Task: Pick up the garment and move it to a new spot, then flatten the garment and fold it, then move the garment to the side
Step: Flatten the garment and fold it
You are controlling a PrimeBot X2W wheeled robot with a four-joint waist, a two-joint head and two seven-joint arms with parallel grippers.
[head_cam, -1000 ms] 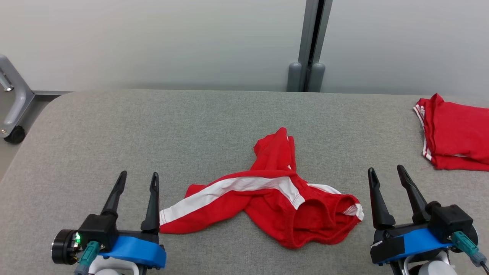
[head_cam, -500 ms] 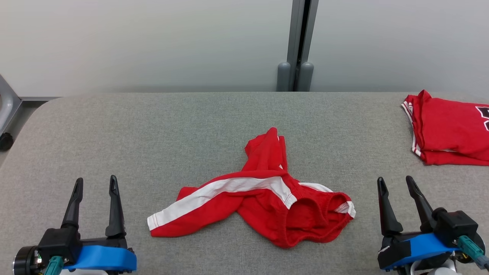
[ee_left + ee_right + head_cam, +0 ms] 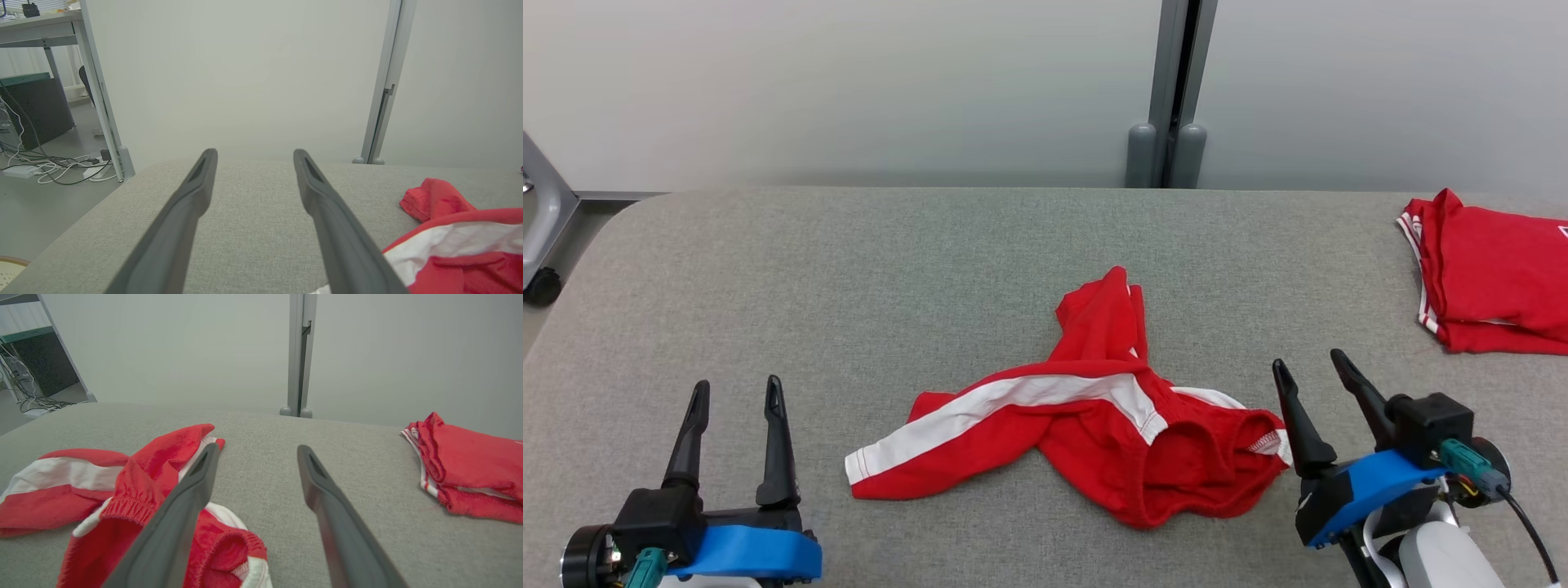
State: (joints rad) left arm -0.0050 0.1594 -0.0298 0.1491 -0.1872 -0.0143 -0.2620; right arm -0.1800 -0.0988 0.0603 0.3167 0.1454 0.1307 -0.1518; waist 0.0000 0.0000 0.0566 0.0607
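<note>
Grey woven cloth covers the table in front of you, with a plain pale wall and a grey post behind it.

Your right hand has its two dark fingers spread wide with nothing between them. It sits low over the table, tipped a little to your left, and its inner finger is just beside the gathered elastic edge of the garment. From the right wrist view I cannot tell whether that finger brushes the cloth. Your left hand is just as open and empty. Its fingers point straight up the table, close to the white-striped end but clear of it.

The garment lies crumpled in the middle of the table between your hands: red, with a broad white stripe, one part thrown back toward the wall. Expect it to be light and limp. It will sag and drag rather than keep a shape, and a pinch on a single layer may slip. I judge the elastic edge near your right hand to be the best hold, being thick and bunched, and the hemmed striped end would suit your left. Come down low, so that the fingers straddle a fold and not flat cloth.

Further to your right, well apart, a folded red pile sits at the table's far corner; keep clear of it
</note>
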